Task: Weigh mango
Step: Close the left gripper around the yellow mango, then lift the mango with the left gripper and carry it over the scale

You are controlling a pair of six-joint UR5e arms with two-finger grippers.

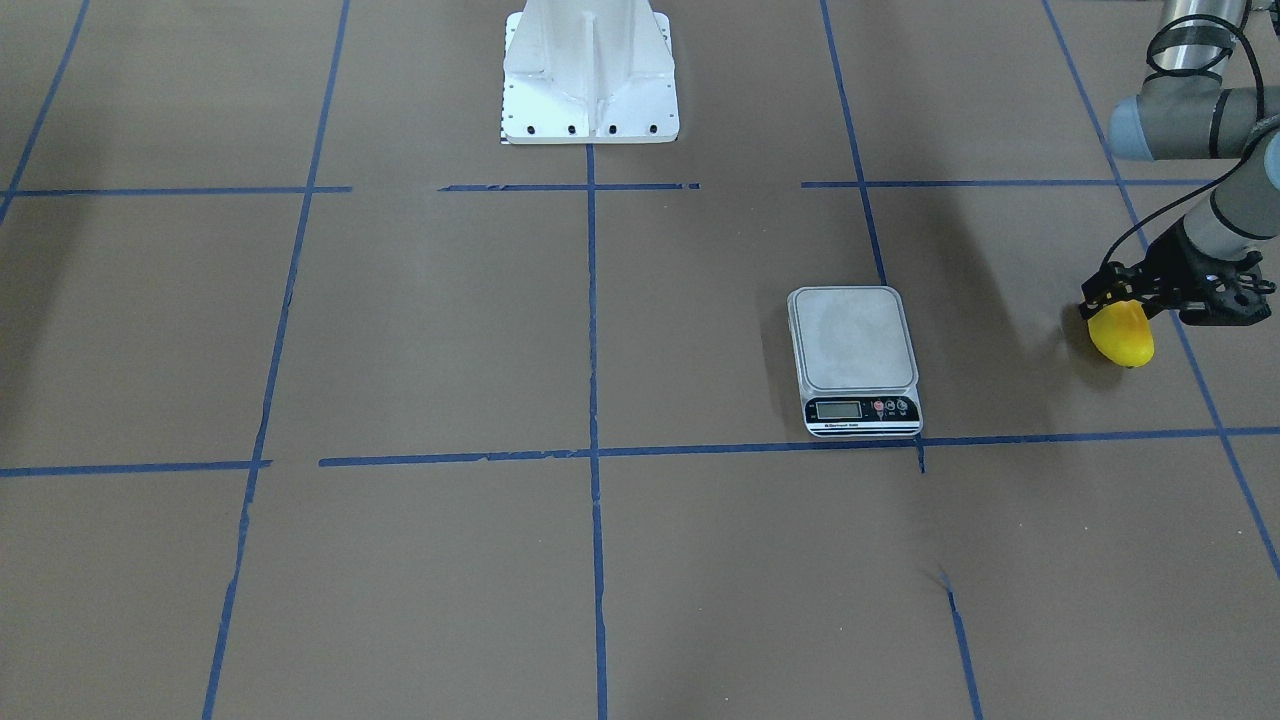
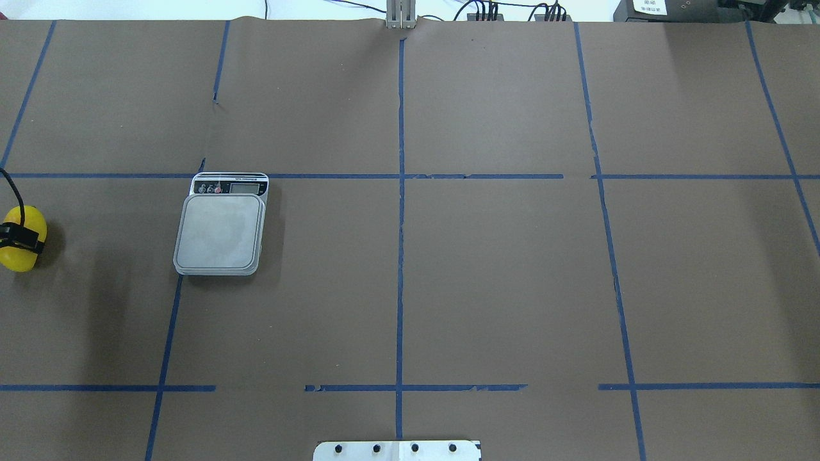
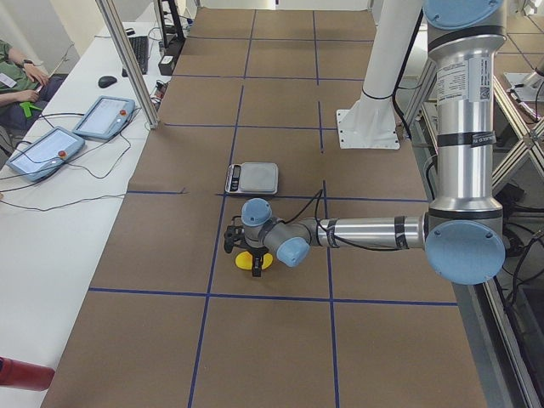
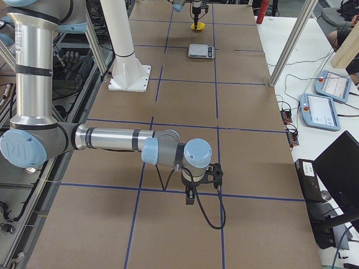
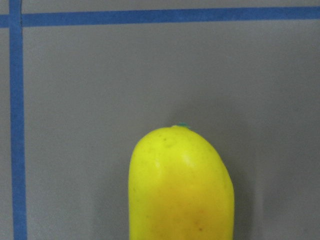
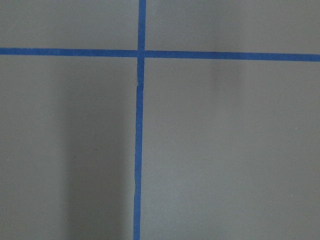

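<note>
The mango (image 1: 1122, 338) is bright yellow and lies low at the table's far left-arm end, well apart from the grey scale (image 1: 855, 350). My left gripper (image 1: 1115, 300) comes down on its top, and the black fingers (image 2: 25, 235) are just starting to close around the middle. It fills the lower centre of the left wrist view (image 5: 180, 190). The scale's platform (image 2: 221, 232) has nothing on it. My right gripper (image 4: 216, 175) shows only in the exterior right view, low over the table, and it is wide open.
The white robot base (image 1: 590, 75) stands at the table's middle edge. Blue tape lines (image 2: 400, 256) divide the brown table. Operators' tablets (image 3: 102, 117) and cables lie on the white side bench.
</note>
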